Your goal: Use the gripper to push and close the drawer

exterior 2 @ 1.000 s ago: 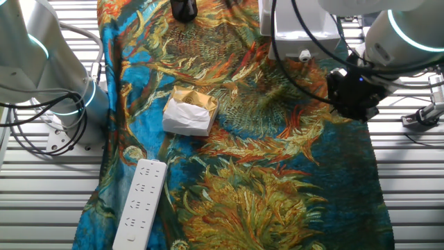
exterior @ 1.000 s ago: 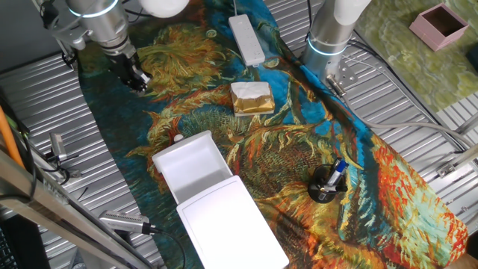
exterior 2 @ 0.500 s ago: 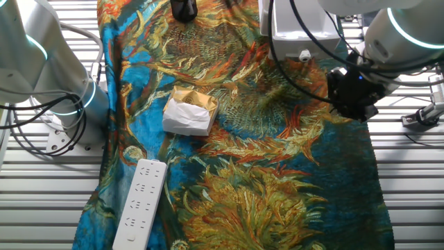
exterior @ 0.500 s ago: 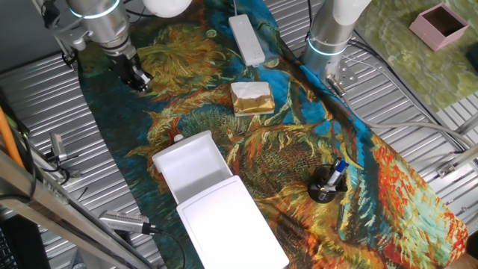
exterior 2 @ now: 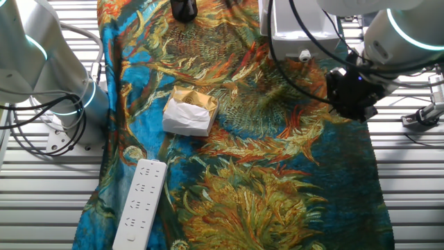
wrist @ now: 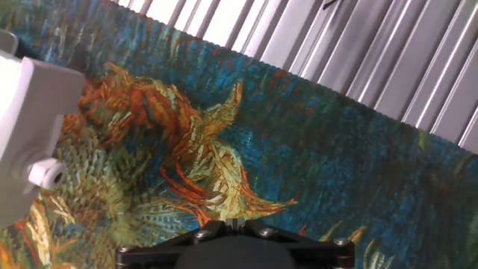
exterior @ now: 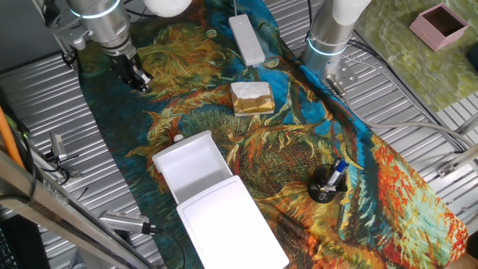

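Note:
The drawer (exterior: 190, 163) is a shallow white tray pulled out of its flat-topped white box (exterior: 233, 224) at the near left of the painted cloth. Its front with a small white knob shows at the left of the hand view (wrist: 30, 123) and at the top of the other fixed view (exterior 2: 300, 31). My black gripper (exterior: 139, 80) hangs over the cloth's far left part, apart from the drawer's front. It also shows in the other fixed view (exterior 2: 354, 104). In the hand view its fingertips (wrist: 236, 221) are pressed together and hold nothing.
A tan-and-white block (exterior: 252, 98) lies mid-cloth and a white power strip (exterior: 246, 39) behind it. The second silver arm's column (exterior: 332, 33) stands at the back right. A black pen holder (exterior: 326, 184) sits right of the box. A pink box (exterior: 439, 24) is far right.

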Robot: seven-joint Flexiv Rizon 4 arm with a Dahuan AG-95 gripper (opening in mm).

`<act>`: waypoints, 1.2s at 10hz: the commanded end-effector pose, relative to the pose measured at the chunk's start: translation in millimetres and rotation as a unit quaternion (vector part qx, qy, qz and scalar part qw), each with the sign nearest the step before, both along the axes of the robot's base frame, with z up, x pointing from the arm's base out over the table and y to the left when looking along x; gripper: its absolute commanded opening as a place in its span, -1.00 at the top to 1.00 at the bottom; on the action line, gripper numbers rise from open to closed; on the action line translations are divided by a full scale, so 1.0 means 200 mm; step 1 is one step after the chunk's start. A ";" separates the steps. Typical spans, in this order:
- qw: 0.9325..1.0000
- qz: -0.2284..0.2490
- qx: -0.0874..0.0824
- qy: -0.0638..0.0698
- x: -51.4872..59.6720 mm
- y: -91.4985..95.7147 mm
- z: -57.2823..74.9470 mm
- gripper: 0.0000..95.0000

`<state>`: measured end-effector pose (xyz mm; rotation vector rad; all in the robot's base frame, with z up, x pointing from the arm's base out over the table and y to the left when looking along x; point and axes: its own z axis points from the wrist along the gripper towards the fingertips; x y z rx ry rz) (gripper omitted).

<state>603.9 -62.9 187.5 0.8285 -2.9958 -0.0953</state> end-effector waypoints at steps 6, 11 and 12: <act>1.000 -0.003 0.019 0.021 0.00 0.00 0.00 1.00; 0.999 -0.007 0.027 0.024 0.00 0.00 0.00 1.00; 0.999 -0.008 0.026 0.024 0.00 0.00 0.01 1.00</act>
